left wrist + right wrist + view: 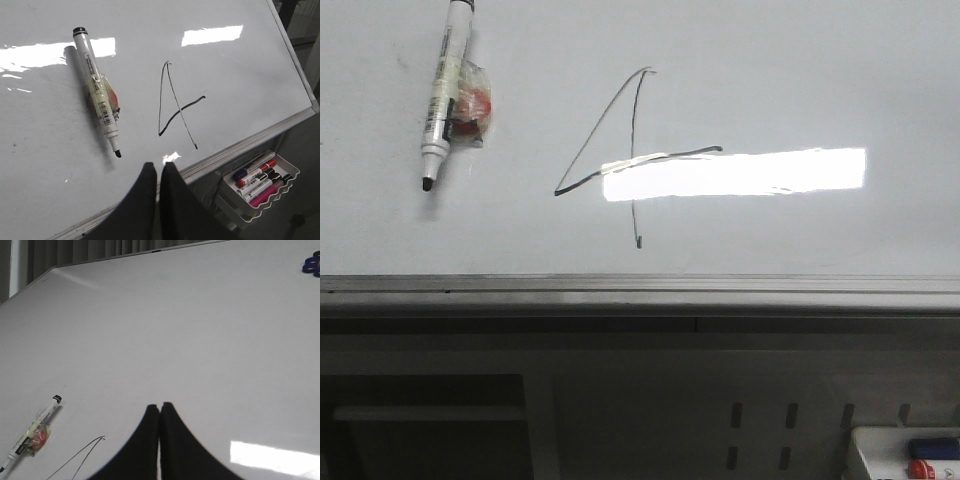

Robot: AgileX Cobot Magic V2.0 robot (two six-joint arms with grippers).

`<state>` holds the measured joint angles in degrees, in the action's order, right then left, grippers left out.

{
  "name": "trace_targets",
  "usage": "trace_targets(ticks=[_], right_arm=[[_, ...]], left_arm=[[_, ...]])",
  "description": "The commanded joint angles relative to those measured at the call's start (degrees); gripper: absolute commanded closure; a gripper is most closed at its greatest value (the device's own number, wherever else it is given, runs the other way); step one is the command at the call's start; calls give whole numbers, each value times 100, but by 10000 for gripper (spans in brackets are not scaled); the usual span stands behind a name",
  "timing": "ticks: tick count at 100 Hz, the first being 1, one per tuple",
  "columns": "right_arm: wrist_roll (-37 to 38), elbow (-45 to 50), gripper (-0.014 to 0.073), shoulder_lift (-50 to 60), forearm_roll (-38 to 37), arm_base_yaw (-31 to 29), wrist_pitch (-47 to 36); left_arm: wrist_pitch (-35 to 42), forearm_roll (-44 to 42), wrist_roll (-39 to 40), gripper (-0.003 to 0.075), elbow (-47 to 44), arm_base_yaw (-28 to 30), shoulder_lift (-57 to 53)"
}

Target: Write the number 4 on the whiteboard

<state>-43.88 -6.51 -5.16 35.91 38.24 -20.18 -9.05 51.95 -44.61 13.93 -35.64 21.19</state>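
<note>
The whiteboard (800, 70) fills the front view, with its grey edge rail along the near side. A thin black number 4 (632, 150) is drawn on it; the same number 4 (172, 102) appears in the left wrist view, and only its top (92, 444) in the right wrist view. An uncapped white marker (445, 85) with a red-and-clear wrap lies flat on the board to the left of the figure, tip toward the rail. My left gripper (157, 165) is shut and empty above the near rail. My right gripper (160, 406) is shut and empty over bare board.
A white tray (260, 182) of several spare markers hangs below the board's near edge, and its corner (905, 455) shows at the lower right. Dark blue objects (312, 264) sit on the far part of the board. A bright glare patch (740, 172) crosses the figure's crossbar.
</note>
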Motion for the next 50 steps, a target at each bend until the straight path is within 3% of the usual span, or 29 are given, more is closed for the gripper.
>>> trace_targets(ticks=[1,17,25,41,50], right_arm=[[-2,-137,648,-62,-62,-24,-361],[-2,-137,648,-62,-62,-24,-361],[-2,-137,648,-62,-62,-24,-361],[-2,-137,648,-62,-62,-24,-361],[-2,-137,648,-62,-62,-24,-361]], left_arm=[[214,95,-19,741,165,18,23],[331,36,-34,741,32,18,23],[989,-651,-51,741,-88,73,-120],[613,-2472,-26,741,-230,648,-1245],[553,-3670,970,741,-454,1173,-2016]])
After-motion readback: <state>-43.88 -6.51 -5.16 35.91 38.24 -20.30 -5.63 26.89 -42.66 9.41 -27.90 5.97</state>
